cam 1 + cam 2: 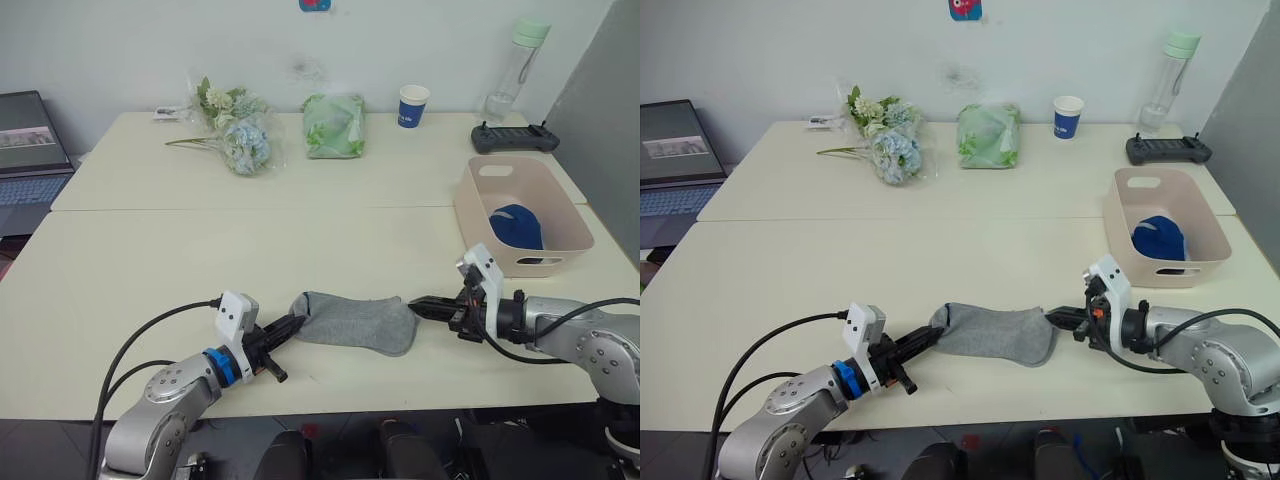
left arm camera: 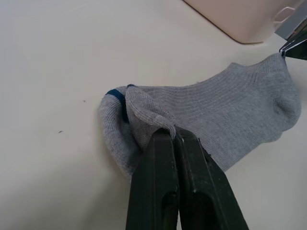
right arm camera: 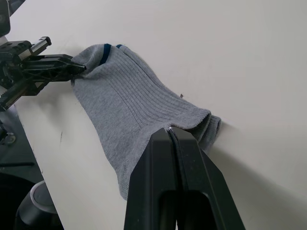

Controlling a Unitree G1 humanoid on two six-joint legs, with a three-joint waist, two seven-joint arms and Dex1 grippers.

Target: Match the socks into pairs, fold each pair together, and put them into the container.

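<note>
A grey sock (image 1: 360, 322) with a navy band at its cuff lies flat near the table's front edge. I cannot tell if it is one sock or two stacked. My left gripper (image 1: 298, 323) is shut on its cuff end, and the left wrist view shows the fabric (image 2: 230, 110) pinched at the gripper (image 2: 173, 130). At the other end, my right gripper (image 1: 415, 303) is shut on the toe, seen close up with the sock (image 3: 129, 105) held by the gripper (image 3: 169, 130). The pink container (image 1: 462, 205) stands at the right, with a blue sock bundle (image 1: 515, 225) inside.
Along the back of the table are a flower bunch (image 1: 240, 135), a green wrapped bundle (image 1: 333, 125), a blue-and-white paper cup (image 1: 413, 105), a bottle (image 1: 515, 65) and a black controller (image 1: 513, 137). A laptop (image 1: 30, 150) sits off the far left.
</note>
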